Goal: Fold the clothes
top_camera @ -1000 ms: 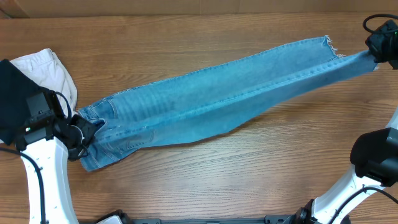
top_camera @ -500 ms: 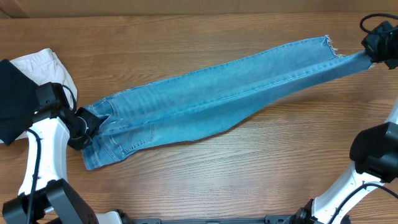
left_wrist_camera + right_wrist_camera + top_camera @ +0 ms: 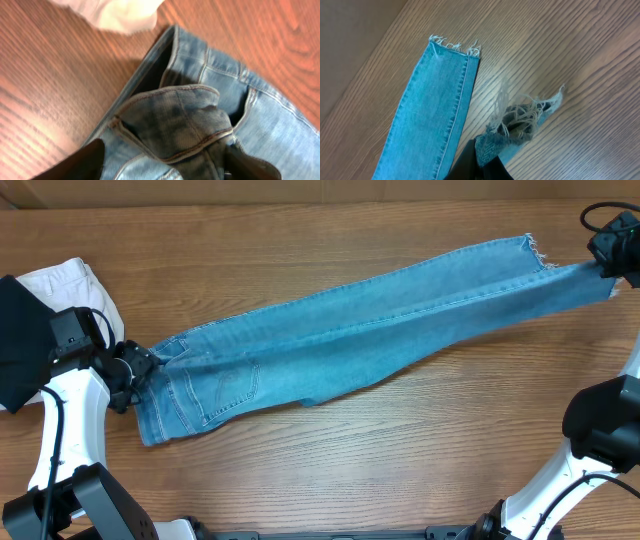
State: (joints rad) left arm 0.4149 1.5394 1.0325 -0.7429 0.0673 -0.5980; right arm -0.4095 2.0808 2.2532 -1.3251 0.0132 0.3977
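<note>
**A:** Where were the jeans [image 3: 350, 340]?

**B:** On the wooden table [image 3: 400, 450], stretched out long and on a slant. The waist was at the near left and the ankles at the far right.

**A:** And the near end?

**B:** The left gripper [image 3: 135, 370] was at the waistband [image 3: 175, 115]. Its fingers stood wide apart, released, with a crumpled fold of denim lying loose between them. A stitched back pocket [image 3: 232, 385] faced up just beside it.

**A:** Anything else on that side?

**B:** A black garment [image 3: 20, 340] lay at the left edge. A white garment [image 3: 75, 295] sat behind it, close to the waistband but not touching it.

**A:** Farther out?

**B:** The two legs ran together toward the far right. One frayed hem [image 3: 452, 47] lay flat on the wood.

**A:** And the other hem?

**B:** The right gripper [image 3: 603, 268] was clenched on it at the far right edge. The loose threads [image 3: 525, 117] stuck out past its dark fingers, and that leg was drawn straight toward it.
</note>
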